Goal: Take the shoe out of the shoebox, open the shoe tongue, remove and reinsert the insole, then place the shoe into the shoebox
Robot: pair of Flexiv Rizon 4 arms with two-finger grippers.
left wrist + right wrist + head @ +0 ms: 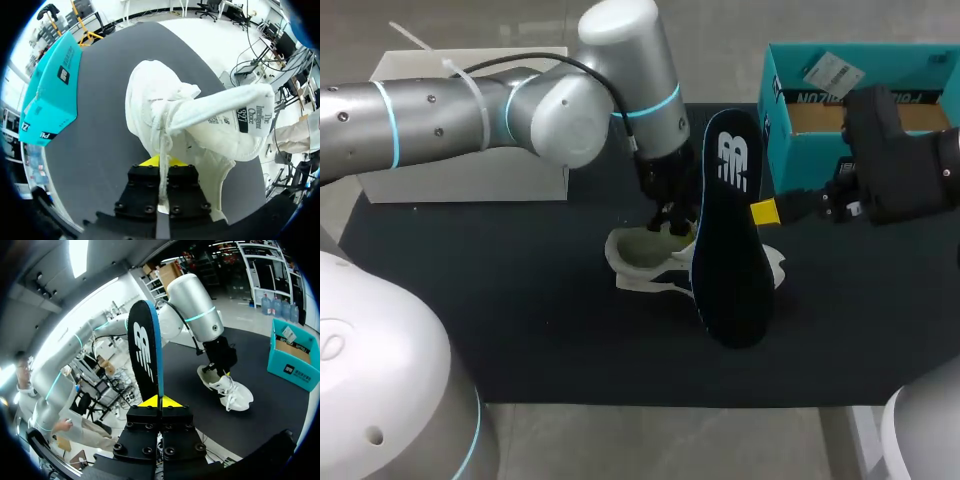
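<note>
The counter (520,330) is being covered by a black mat. A white shoe (638,262) is being carried near its middle, a teal shoebox (800,160) at its far right, and a white box (460,185) at its far left.

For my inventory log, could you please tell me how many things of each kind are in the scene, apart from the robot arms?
shoe: 1
insole: 1
shoebox: 1
white box: 1
black mat: 1
Total: 5

Your shoe's (640,262) middle hidden behind the insole (730,250), left jaws' tips lost in its collar, shoebox (800,160) cropped at two o'clock.
</note>
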